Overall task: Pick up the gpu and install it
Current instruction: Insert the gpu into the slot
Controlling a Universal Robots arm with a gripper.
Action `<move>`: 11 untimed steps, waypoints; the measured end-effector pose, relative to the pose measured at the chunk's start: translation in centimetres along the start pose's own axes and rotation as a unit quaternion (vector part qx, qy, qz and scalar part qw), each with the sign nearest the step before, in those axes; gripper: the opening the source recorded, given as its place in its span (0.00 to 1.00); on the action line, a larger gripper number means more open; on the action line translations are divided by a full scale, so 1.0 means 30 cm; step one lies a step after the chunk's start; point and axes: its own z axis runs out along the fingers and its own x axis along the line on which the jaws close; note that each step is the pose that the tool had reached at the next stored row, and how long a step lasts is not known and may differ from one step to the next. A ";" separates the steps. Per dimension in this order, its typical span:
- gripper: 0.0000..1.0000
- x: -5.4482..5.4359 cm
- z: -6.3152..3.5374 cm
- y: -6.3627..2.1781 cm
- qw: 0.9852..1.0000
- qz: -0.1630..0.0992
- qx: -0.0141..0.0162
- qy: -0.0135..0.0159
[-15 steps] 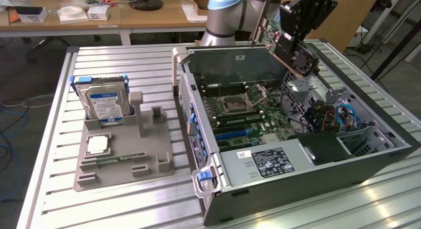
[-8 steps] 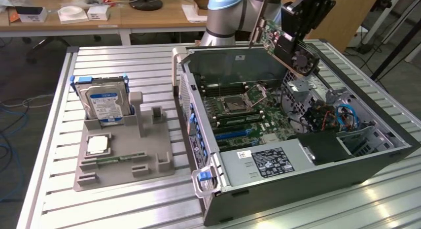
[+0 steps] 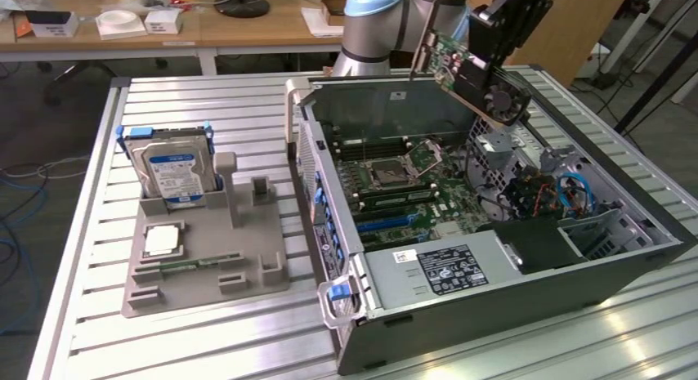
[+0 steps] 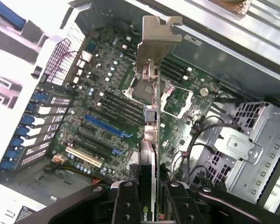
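The gpu [image 3: 467,63], a green card with a black fan, hangs tilted in the air above the far side of the open computer case [image 3: 480,200]. My gripper [image 3: 504,38] is shut on its upper end. In the wrist view the gpu [image 4: 151,140] runs edge-on away from my gripper [image 4: 148,198], with its silver end bracket [image 4: 155,39] furthest out. The two black fingers [image 4: 126,200] clamp the card from both sides. Below it lies the motherboard [image 4: 112,107] with its blue expansion slot [image 4: 107,127] and black slots.
A grey fixture tray [image 3: 202,257] on the slatted table holds a silver hard drive [image 3: 175,172] standing upright, a CPU chip [image 3: 163,239] and a RAM stick [image 3: 196,264]. The power supply [image 3: 447,270] fills the case's near end. A drive cage [image 4: 238,140] flanks the motherboard.
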 end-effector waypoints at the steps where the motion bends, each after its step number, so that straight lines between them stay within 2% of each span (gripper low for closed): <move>1: 0.26 0.000 0.000 0.000 1.000 -0.005 0.000 0.000; 6: 0.26 0.000 0.001 0.000 0.999 -0.033 0.000 0.002; 11: 0.26 0.000 0.001 0.000 0.998 -0.061 0.000 0.003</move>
